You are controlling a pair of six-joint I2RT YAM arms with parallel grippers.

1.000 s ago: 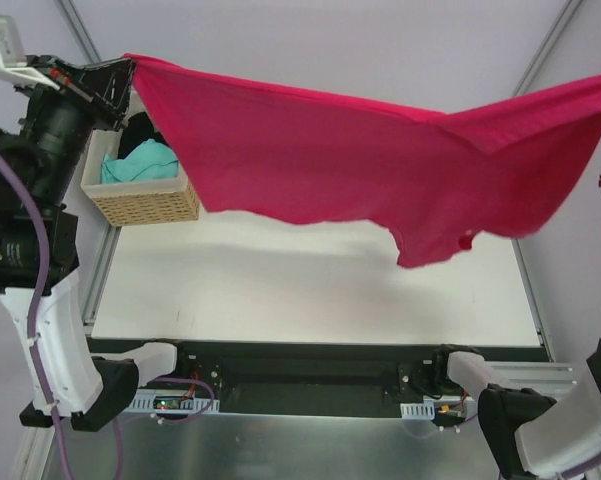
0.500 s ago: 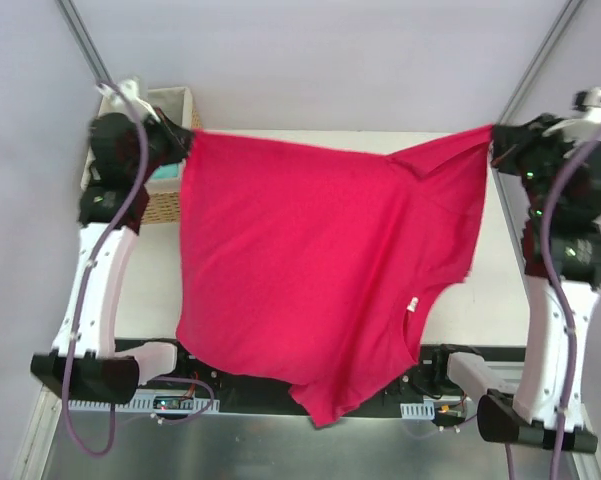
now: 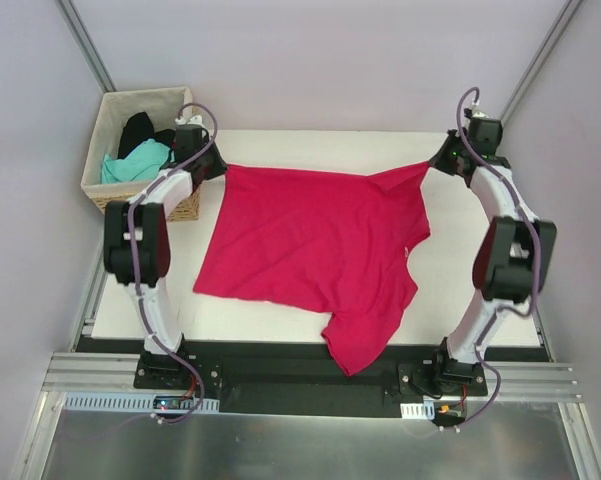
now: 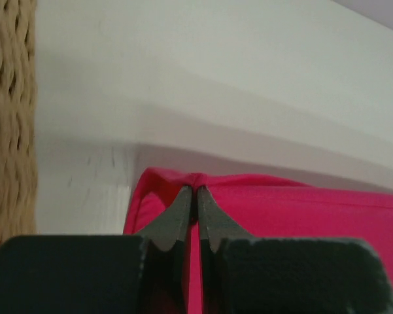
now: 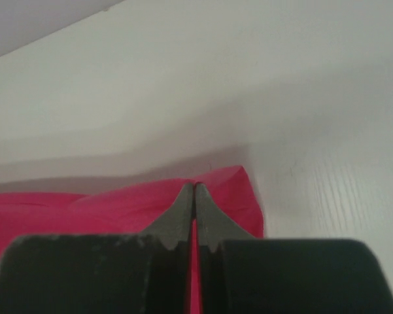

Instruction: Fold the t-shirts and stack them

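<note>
Wicker basket [image 3: 112, 110], pale lining, at far-L corner of white table [image 3: 450, 270].

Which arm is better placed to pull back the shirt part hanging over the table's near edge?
Likely the right: the pink shirt overhangs right of centre, nearer the right claw than the left claw.

Crimson-pink t-shirt [image 3: 315, 250]: short-sleeved, spread nearly flat on the white table [image 3: 260, 322], far edge drawn taut between its two far corners, white neck label [image 3: 417, 243] at its right side, one lobe lapping over the near table edge.
Teal t-shirt [image 3: 135, 163]: crumpled in the basket [image 3: 105, 120].
Black t-shirt [image 3: 140, 128]: bunched behind the teal one.
</note>
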